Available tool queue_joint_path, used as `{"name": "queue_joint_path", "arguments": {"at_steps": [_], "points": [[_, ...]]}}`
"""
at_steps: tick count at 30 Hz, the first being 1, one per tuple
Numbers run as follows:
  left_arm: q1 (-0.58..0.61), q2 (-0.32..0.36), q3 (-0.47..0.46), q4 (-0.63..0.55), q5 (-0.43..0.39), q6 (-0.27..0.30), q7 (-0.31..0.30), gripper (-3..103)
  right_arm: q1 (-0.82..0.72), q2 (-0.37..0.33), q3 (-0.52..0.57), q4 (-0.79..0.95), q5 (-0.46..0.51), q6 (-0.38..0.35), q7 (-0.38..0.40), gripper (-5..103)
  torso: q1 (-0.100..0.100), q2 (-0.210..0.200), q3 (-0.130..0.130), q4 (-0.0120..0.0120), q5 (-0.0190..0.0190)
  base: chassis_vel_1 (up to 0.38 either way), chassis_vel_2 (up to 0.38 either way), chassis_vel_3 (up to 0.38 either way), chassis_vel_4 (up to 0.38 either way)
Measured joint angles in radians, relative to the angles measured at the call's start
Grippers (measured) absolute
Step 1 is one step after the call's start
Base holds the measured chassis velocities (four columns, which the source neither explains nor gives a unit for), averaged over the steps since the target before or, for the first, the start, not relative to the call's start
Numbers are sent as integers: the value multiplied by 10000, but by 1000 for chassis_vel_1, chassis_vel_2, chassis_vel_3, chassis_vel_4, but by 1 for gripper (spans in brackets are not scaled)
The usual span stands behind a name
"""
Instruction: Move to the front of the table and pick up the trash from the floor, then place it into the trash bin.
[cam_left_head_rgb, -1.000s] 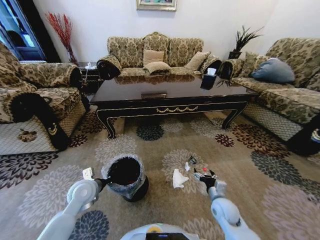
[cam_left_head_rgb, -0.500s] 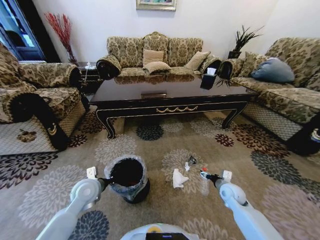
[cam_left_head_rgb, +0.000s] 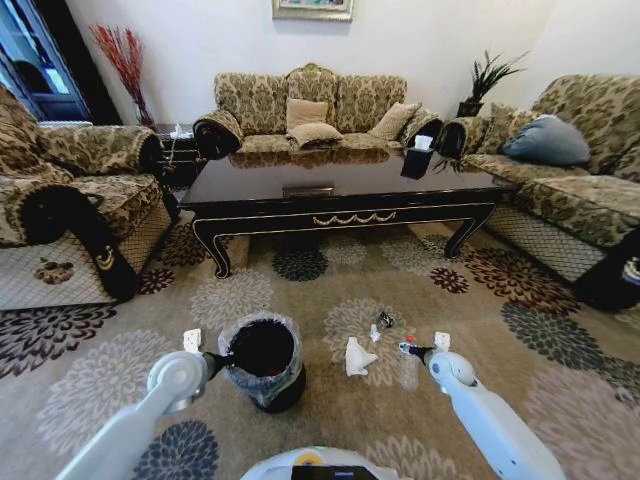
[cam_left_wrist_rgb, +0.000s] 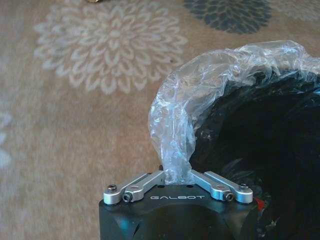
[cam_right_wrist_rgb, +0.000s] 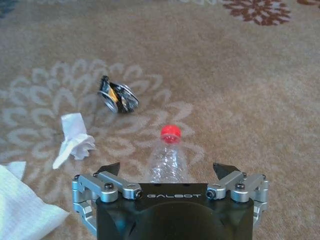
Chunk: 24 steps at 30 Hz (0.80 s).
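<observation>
My left gripper (cam_left_wrist_rgb: 177, 177) is clamped on the folded plastic liner at the rim of the trash bin (cam_left_head_rgb: 262, 358), the black hollow just beyond my fingertips. My right gripper (cam_right_wrist_rgb: 167, 170) hangs low over the floor (cam_left_head_rgb: 330, 300) with jaws spread wide — a clear bottle with a red cap (cam_right_wrist_rgb: 169, 155) lies between them, cap pointing away. Past it sits a crushed dark scrap (cam_right_wrist_rgb: 118, 96); a crumpled white tissue (cam_right_wrist_rgb: 74, 140) lies off to one side. The table (cam_left_head_rgb: 340, 190) stands well ahead.
</observation>
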Motion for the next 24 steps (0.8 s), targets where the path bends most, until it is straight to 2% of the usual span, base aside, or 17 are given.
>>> {"name": "queue_joint_path", "arguments": {"at_steps": [2,4,7,9,13,14,17,24], "points": [[-306,241,361,89,354,0,576,0,73,36,-44,-172,-22,8,-104,100,0,0,0,1,0,0,0,0,0],[-408,306,470,106,454,1,755,0,91,49,-63,-218,-24,10,-128,100,0,0,1,1,-3,0,0,0,0],[-1054,641,1081,169,654,0,1681,0,200,149,-190,-354,18,12,-186,100,0,0,0,0,0,0,0,0,0],[-1187,720,1213,198,656,0,1913,0,224,165,-222,-368,22,12,-198,100,0,0,0,-2,-1,0,0,0,0],[-1856,1094,1850,531,791,1,3320,0,392,262,-406,-550,-53,15,-208,100,1,0,0,0,-3,0,0,0,0],[-1856,1094,1850,531,791,1,3320,0,392,262,-406,-550,-53,15,-208,100,1,0,0,0,-3,0,0,0,0],[-2221,1289,2222,779,1047,1,4207,0,564,319,-502,-906,-183,48,-204,100,0,0,-1,0,-1,0,0,0,0],[-2779,1582,2892,1262,1799,1,4921,0,737,431,-614,-1410,-331,51,-197,100,0,1,0,0,-2,0,0,0,0]]}}
